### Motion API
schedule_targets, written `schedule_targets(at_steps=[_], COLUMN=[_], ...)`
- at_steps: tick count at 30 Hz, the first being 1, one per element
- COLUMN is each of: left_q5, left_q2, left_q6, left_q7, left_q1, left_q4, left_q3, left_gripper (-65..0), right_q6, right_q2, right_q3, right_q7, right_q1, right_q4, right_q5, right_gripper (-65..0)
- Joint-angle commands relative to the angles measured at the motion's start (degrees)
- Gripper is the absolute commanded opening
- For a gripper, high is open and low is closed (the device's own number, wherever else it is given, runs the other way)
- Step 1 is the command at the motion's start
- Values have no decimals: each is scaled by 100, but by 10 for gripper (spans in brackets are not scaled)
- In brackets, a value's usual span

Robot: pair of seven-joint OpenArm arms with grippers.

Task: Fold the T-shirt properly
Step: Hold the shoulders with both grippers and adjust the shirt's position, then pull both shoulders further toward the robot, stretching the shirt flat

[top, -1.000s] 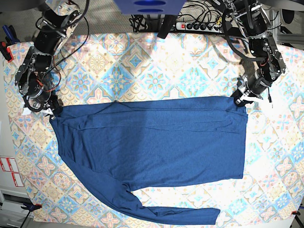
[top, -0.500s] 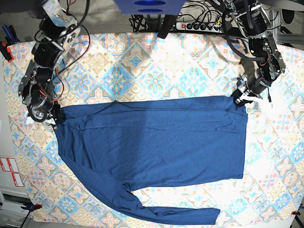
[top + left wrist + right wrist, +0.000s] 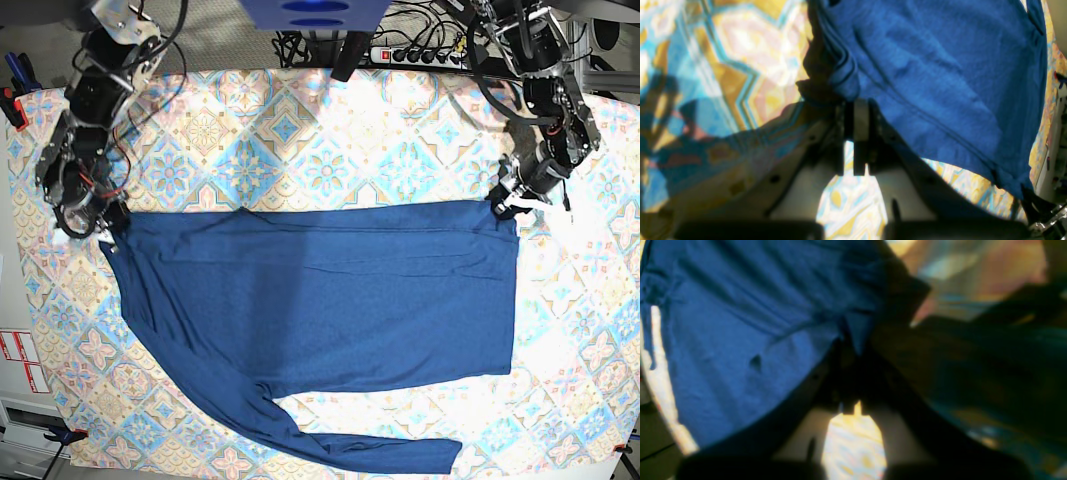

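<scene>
The T-shirt (image 3: 320, 300), a plain dark navy long-sleeved garment, lies spread flat across the pastel tile-patterned tablecloth (image 3: 320, 140), its body stretched wide between the two arms and one long sleeve trailing along the near edge of the table. The left gripper (image 3: 508, 205) sits at the shirt's far corner on the base view's right, and its fingers are clenched on the fabric: in the left wrist view the left gripper (image 3: 857, 110) has its jaws pressed together with a bunched fold of the T-shirt (image 3: 940, 83) caught right at the fingertips, the rest of the cloth spreading away beyond and to one side of them, while the tablecloth (image 3: 723, 66) shows on the other side of the fingers. The right gripper (image 3: 103, 232) is at the opposite far corner on the base view's left. In the right wrist view, which is dark and blurred, the right gripper (image 3: 851, 346) has its jaws drawn together with the edge of the T-shirt (image 3: 740, 323) pinched between the tips; the blue cloth extends from the fingertips outward to one side, and shadowed tablecloth (image 3: 973, 290) lies on the other. Both pinched corners are at the shirt's far edge.
</scene>
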Motion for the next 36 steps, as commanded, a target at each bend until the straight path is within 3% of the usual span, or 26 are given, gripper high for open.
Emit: schedule_targets(at_steps=[1, 13, 24, 27, 34, 36], left_q5=[-90, -82, -90, -90, -82, -82], left_q2=[-75, -348, -445, -445, -453, -453], left_q6=[-38, -56, -64, -223, -267, -267], left_q7=[-55, 332, 332, 314, 305, 305], left_q1=[3, 803, 1718, 1937, 2245, 2254], left_q4=[101, 1252, 1701, 1701, 1701, 1701], left_q3=[-14, 21, 12, -6, -6, -14], left_gripper=[-650, -650, -650, -650, -650, -650], right_q6=[6, 6, 6, 6, 6, 6], right_q2=[106, 106, 230, 230, 230, 230], right_q3=[17, 17, 35, 175, 184, 193], right_q7=[31, 23, 23, 14, 5, -215], right_q1=[15, -1013, -2358, -2640, -2807, -2807], right_q4=[209, 1343, 1976, 2152, 2239, 2257], right_q5=[-30, -12, 1131, 1386, 1421, 1421], right_gripper=[-650, -650, -650, -650, -649, -649])
